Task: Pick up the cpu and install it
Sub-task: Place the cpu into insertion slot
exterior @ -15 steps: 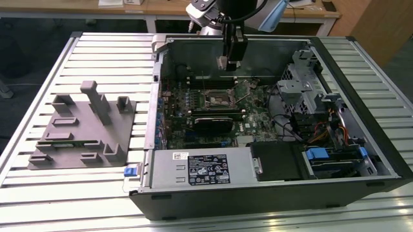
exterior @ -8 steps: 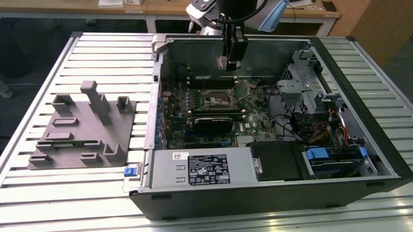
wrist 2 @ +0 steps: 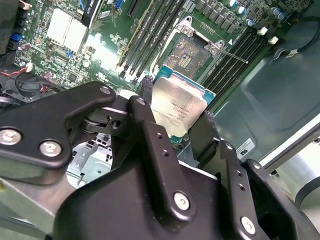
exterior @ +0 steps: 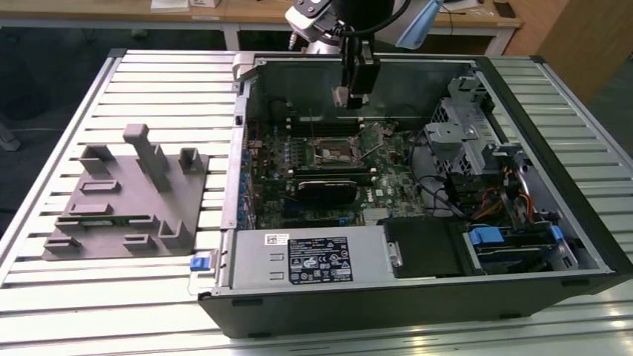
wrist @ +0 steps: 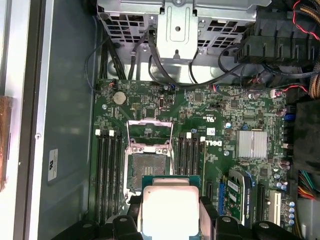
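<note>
Carry step: fingers (wrist 2: 150, 135) clamp the cpu (wrist 2: 177, 107) at 12 o'clock of the open socket (exterior: 331, 152) in the exterior view; seating likely demands square alignment.

**Cpu (wrist 2: 180, 102) clamped in the gripper (wrist 2: 176, 112)**

Two black fingers (wrist 2: 145, 100) grip the cpu by opposite edges, its silvery top facing the camera. Just beyond it an open socket (wrist 2: 187, 52) sits on the green motherboard (wrist 2: 75, 65), with dark memory slots (wrist 2: 150, 30) on both sides. The grey case wall (wrist 2: 260, 100) runs alongside.
</note>
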